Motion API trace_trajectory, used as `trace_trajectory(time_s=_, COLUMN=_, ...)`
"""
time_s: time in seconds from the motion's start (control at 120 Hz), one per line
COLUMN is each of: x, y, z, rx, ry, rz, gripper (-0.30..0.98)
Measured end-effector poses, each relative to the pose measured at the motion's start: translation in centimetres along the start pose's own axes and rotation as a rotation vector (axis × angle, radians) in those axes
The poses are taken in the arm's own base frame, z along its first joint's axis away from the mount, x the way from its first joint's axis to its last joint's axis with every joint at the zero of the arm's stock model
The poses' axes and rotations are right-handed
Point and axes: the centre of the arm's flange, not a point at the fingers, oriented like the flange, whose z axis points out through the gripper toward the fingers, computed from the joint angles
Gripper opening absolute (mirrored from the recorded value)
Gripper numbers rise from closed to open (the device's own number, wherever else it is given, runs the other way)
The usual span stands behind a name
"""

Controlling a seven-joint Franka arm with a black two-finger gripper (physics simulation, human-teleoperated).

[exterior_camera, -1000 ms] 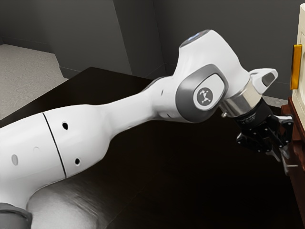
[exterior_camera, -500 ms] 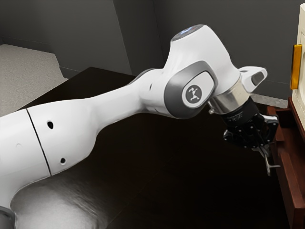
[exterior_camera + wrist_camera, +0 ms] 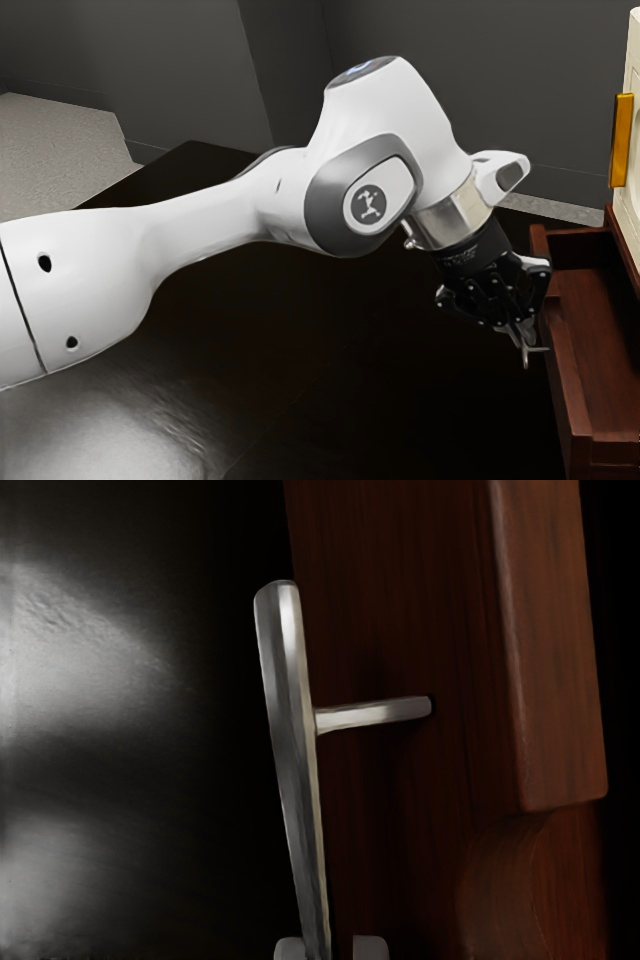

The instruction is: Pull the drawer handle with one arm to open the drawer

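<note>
**Drawer open, handle gripped; pull step in hand**

We have the pull under way as the step in hand, by our judgement; the jaws (image 3: 521, 334) look closed on the metal drawer handle (image 3: 292, 730), its long bar running between the fingertips in the wrist view; the handle sits on the outer face of the wooden drawer (image 3: 570, 400), joined by a short post (image 3: 375, 714), and stands off that face over the dark table (image 3: 330, 390); the drawer is out from the cabinet (image 3: 626, 245), its inside in plain sight in the exterior view, so we'd call the task partly done; whether that is full travel we cannot tell.

Next move, as we judge it: if more opening is wanted, draw the arm (image 3: 230, 222) straight back along the drawer's slide, toward the exterior view's left, wrist angle steady; the bar is slim and smooth, so a twist or sideways drift could let it slip or make the drawer bind; if this opening is enough, stop, spread the jaws, back off clear of the bar without nudging the drawer inward.
</note>
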Motion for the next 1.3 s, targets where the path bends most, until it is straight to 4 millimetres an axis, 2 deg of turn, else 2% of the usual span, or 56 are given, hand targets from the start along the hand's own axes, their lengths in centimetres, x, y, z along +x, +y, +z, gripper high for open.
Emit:
trace_trajectory(time_s=0.492, x=-0.4, y=-2.2, z=-1.5, rx=-0.003, ry=0.005, rz=-0.028, gripper=-0.1)
trace_trajectory(time_s=1.3, x=-0.9, y=-5.9, z=-2.8, rx=0.044, ry=0.025, rz=-0.061, gripper=-0.09)
